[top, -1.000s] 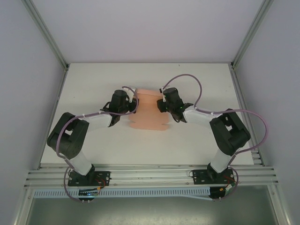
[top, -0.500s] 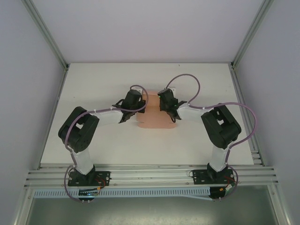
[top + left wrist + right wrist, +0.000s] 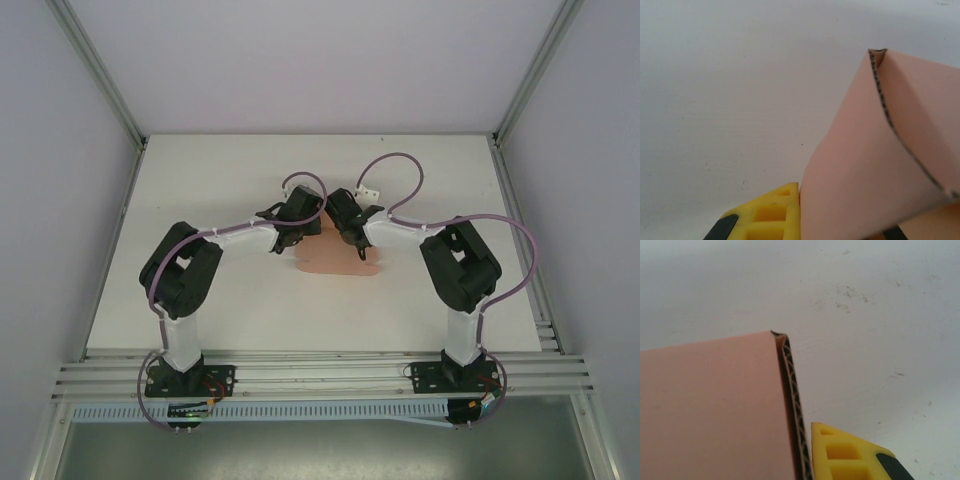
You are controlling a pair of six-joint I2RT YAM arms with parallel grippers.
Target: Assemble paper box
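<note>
Left wrist: paper box edge corrugated; top external: pink outline.

A flat white table top lies under the left gripper and the right gripper. Just ahead of the right gripper it has small dark specks (like bits of dirt). Pale grey walls stand well out to both sides. Shiny silver metal rails run well behind both grippers.

Pink paper box, apparently part-folded
</note>
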